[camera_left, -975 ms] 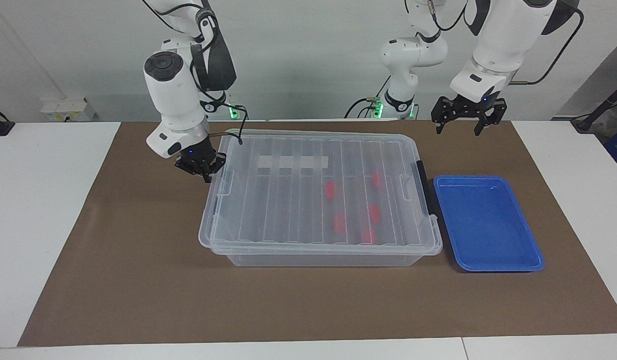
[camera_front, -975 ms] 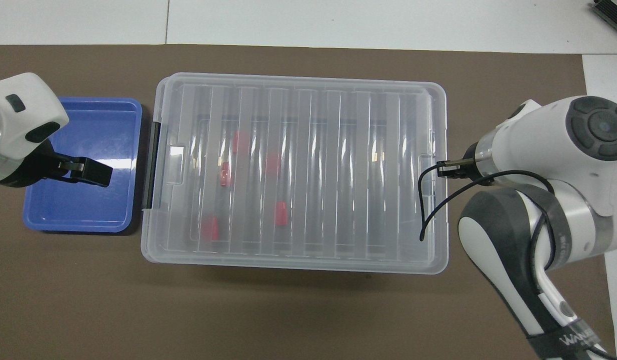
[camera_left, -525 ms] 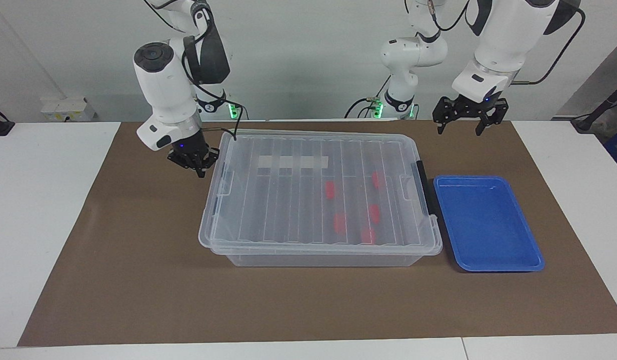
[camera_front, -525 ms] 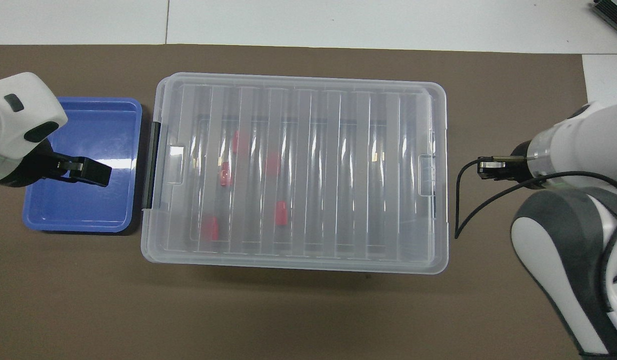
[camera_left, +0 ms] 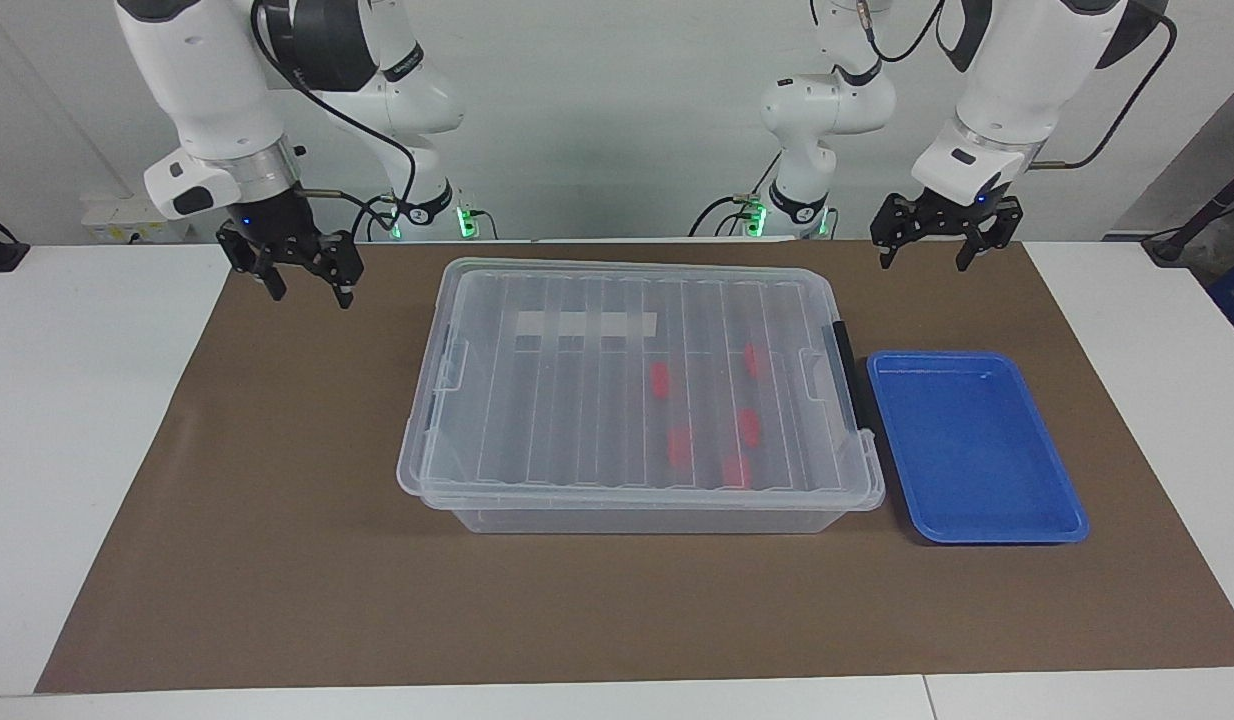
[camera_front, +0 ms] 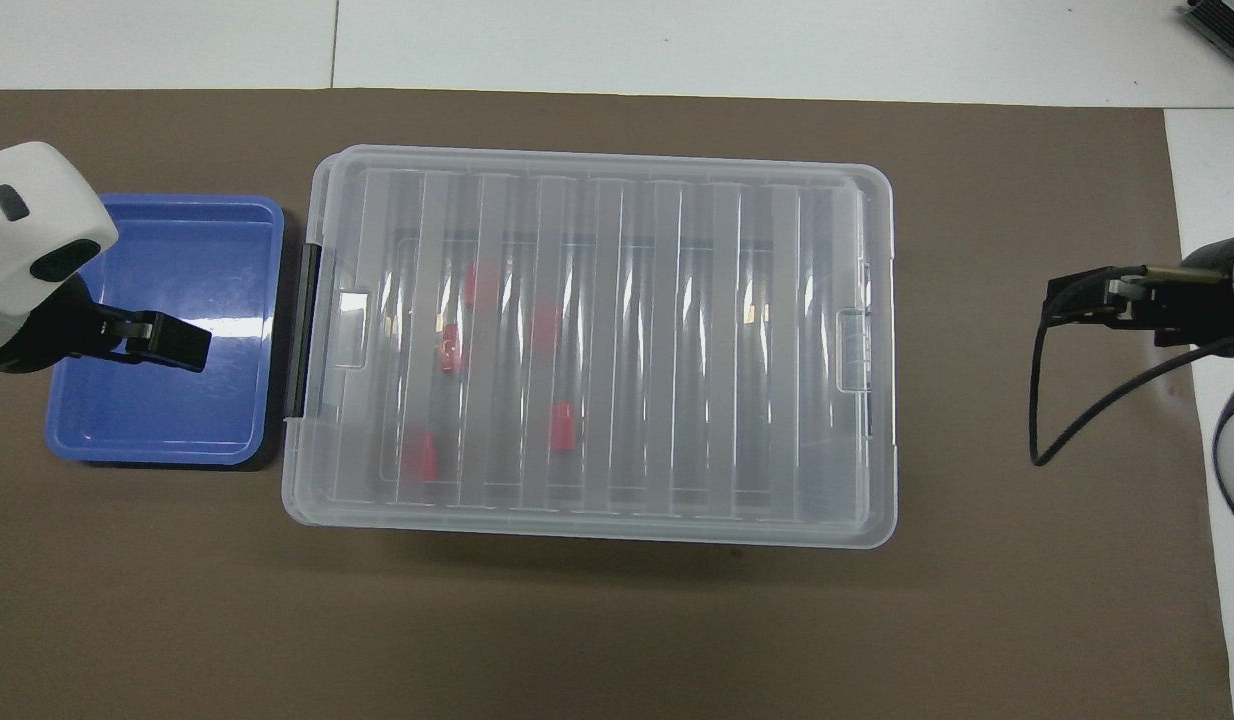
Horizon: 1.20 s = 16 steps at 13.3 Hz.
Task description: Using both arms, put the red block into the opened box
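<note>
Red blocks, five of them, lie inside the box (camera_left: 637,400) under its shut ribbed lid (camera_left: 577,400), all in the half toward the left arm's end of the table. The lid's ribs blur them into soft red patches, so their stepped ends cannot be made out. One red block (camera_left: 660,379) lies nearest the box's middle; the other four sit close by, toward the black bar (camera_left: 845,385) that runs along that end of the box. A white label strip (camera_left: 587,323) shows through the lid on the side nearer the robots.

Just beside the black bar, nearly touching the box, sits a shallow blue tray (camera_left: 1067,500) with nothing in it. Both rest on a brown mat (camera_left: 277,560) that covers most of the white table (camera_left: 77,400), with wide bare mat round the box on the side farther from the robots and toward the right arm's end.

Up in the air over the mat's edge near the tray hangs the left gripper (camera_left: 945,248), fingers spread wide and holding nothing; from overhead it covers part of the tray, and its arm is cut off at the frame edge. The right gripper (camera_left: 307,280) hangs over the mat well apart from the box, fingers wide too, holding nothing; overhead, only its tip and a looping black cable (camera_front: 1067,420) show.
</note>
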### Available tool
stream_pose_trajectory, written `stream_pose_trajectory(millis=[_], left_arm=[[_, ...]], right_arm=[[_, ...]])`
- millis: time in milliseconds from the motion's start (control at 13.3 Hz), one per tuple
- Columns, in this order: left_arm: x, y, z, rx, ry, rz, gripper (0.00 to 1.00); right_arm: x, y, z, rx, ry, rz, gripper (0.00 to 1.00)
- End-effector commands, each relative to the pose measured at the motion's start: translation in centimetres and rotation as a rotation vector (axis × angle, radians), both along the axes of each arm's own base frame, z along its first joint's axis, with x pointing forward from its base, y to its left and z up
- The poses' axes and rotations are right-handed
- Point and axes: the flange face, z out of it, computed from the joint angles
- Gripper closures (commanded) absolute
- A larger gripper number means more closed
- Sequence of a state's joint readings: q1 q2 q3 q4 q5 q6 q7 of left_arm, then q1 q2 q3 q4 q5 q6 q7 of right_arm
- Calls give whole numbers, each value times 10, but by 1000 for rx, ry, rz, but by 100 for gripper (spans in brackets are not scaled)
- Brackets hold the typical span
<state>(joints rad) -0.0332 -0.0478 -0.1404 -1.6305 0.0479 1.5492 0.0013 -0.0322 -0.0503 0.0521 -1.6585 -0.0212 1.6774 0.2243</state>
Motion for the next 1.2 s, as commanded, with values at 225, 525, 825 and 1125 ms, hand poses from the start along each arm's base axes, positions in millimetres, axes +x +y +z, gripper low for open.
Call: stream_pose_trajectory(millis=[225, 525, 825, 1125], left_arm=[[-6, 10, 2, -13, -5, 11, 0], [-6, 10, 3, -14, -8, 11, 0], [-6, 12, 3, -12, -7, 14, 0], [-6, 11, 3, -12, -5, 12, 0]], right_arm=[[17, -6, 15, -10, 64, -10, 0], [4, -14, 8, -5, 91, 5, 0], [-14, -13, -1, -4, 107, 14, 0], [-7, -7, 4, -15, 75, 24, 0]])
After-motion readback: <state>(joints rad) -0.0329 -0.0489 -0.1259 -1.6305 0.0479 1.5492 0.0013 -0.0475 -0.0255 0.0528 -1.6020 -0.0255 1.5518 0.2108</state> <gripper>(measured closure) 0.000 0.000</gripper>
